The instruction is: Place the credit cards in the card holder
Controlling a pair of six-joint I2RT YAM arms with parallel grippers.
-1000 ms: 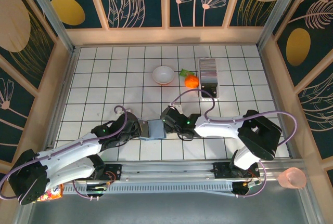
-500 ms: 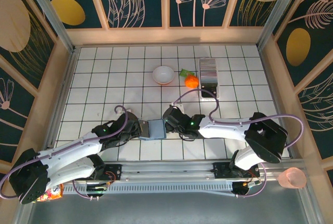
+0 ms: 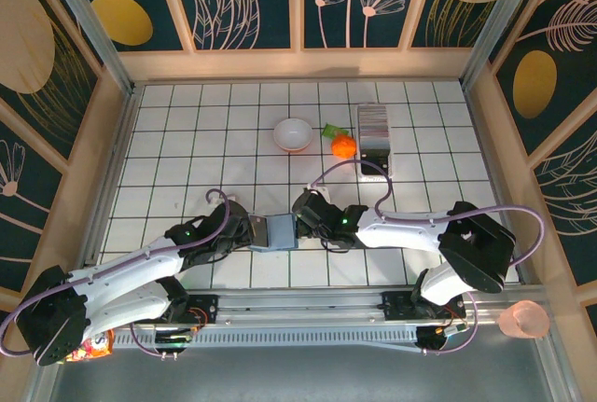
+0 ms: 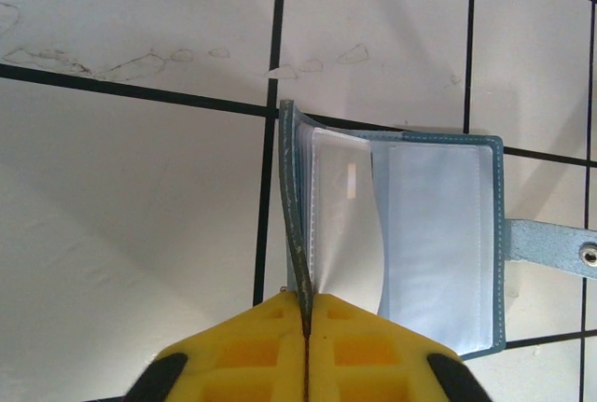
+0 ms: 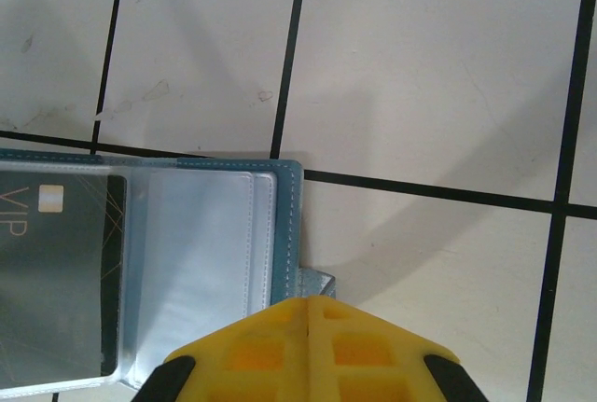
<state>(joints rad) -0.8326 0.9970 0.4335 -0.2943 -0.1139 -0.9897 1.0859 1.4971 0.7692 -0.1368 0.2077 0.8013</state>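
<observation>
Left gripper (image 4: 306, 303): yellow ribbed pads (image 4: 252, 337) closed flat together, with the raised cover of the small teal-blue folding card holder (image 4: 438, 243) pinched edge-on in the seam between them. The rest of the holder lies open on the white tiled table (image 4: 140, 29) just ahead and to the right of these fingertips, clear plastic sleeves uppermost, one sleeve curling upward beside the held cover. A teal strap with a metal snap (image 4: 560, 245) projects from the holder's far right edge. Right gripper (image 5: 309, 307): yellow pads (image 5: 373, 351) likewise pressed together with no gap showing. A small pale-blue tab of the holder meets the fingertips; whether it is actually clamped cannot be told. The open holder (image 5: 201, 262) lies ahead and to the left of this gripper, and a dark grey card marked VIP (image 5: 56, 271) sits inside its left sleeve. From the overhead camera, the holder (image 3: 278, 231) lies directly between the left gripper (image 3: 246, 232) and the right gripper (image 3: 300, 226), each touching one side. The pale grey-white plastic credit cards (image 3: 375, 122), a striped stack seen edge-on, stand well beyond the right gripper towards the far side of the table. A round white bowl (image 3: 293, 133) and a small orange fruit (image 3: 344, 146) sit near that stack, well apart from both grippers.
</observation>
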